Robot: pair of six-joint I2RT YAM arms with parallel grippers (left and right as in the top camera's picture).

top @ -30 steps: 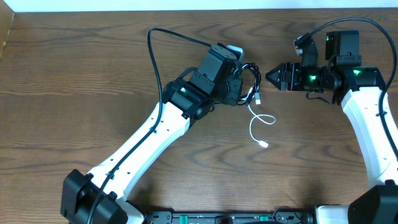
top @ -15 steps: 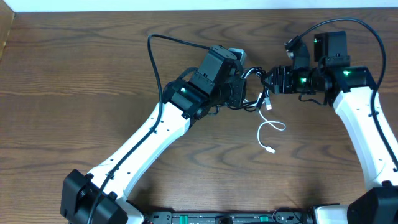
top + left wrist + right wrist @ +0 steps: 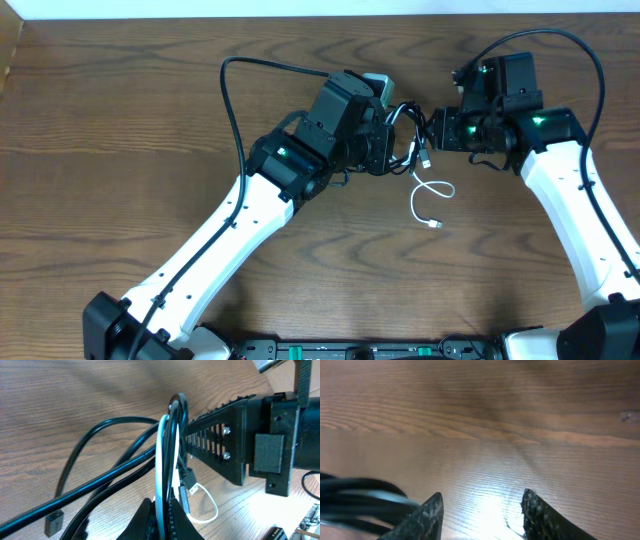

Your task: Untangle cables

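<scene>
Tabletop (image 3: 120, 120) of dark brown wood lies under both arms. From the lower left, the left arm reaches up to the middle of the far side, where the left gripper (image 3: 159, 510) is closed on the cables (image 3: 410, 140). In the left wrist view the white cable (image 3: 161, 460) and strands of the black cable (image 3: 100, 460) run up together out of the pinched fingertips and bend over in a tight loop. A black plug (image 3: 54, 522) hangs at the lower left of that view.

Below the bundle, the loose end of the white cable hangs curled above the tabletop and ends in a small white plug (image 3: 434, 224).

Just right of the bundle, the right gripper (image 3: 438, 130) points left at it. Its slotted finger (image 3: 215, 440) lies close against the top of the loop; actual contact cannot be told. In the right wrist view its jaws stand apart with bare wood between them, and blurred black strands sit just outside the left finger (image 3: 432, 510).
</scene>
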